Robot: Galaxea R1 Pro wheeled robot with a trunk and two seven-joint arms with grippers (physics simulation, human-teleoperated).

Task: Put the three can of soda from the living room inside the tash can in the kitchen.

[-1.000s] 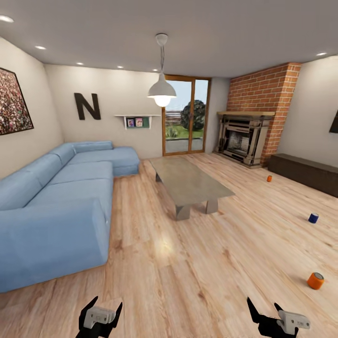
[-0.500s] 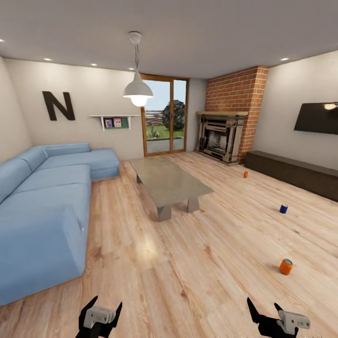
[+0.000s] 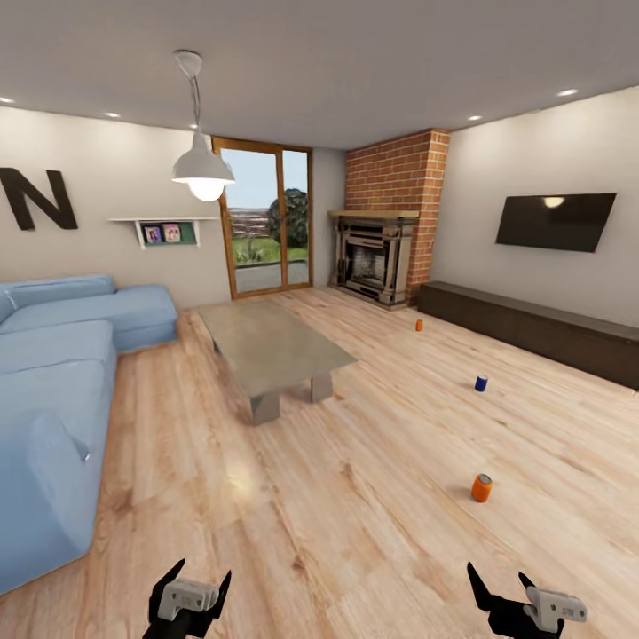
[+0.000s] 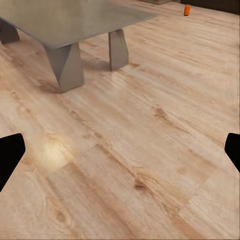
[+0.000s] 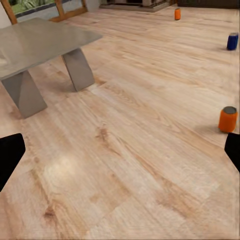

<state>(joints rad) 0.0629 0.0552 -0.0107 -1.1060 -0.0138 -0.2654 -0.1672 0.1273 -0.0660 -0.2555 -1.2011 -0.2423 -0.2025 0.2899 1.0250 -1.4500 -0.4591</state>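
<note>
Three soda cans stand upright on the living room's wood floor. The nearest orange can (image 3: 481, 487) (image 5: 228, 119) is ahead and right of me. Farther off stands the dark blue can (image 3: 480, 383) (image 5: 232, 41), and the far orange can (image 3: 419, 326) (image 5: 177, 14) (image 4: 187, 10) stands near the fireplace. My left gripper (image 3: 190, 590) and right gripper (image 3: 503, 596) are both open and empty at the bottom of the head view, well short of every can. The trash can is out of view.
A grey coffee table (image 3: 271, 346) stands ahead at centre-left and a blue sofa (image 3: 53, 390) lines the left side. A brick fireplace (image 3: 377, 257), a long dark low cabinet (image 3: 532, 328) and a wall TV (image 3: 555, 222) sit to the right.
The whole head view has swung to the right: sofa, table and cans have shifted left in the picture and the TV has come into view. Both grippers keep the same pose.
</note>
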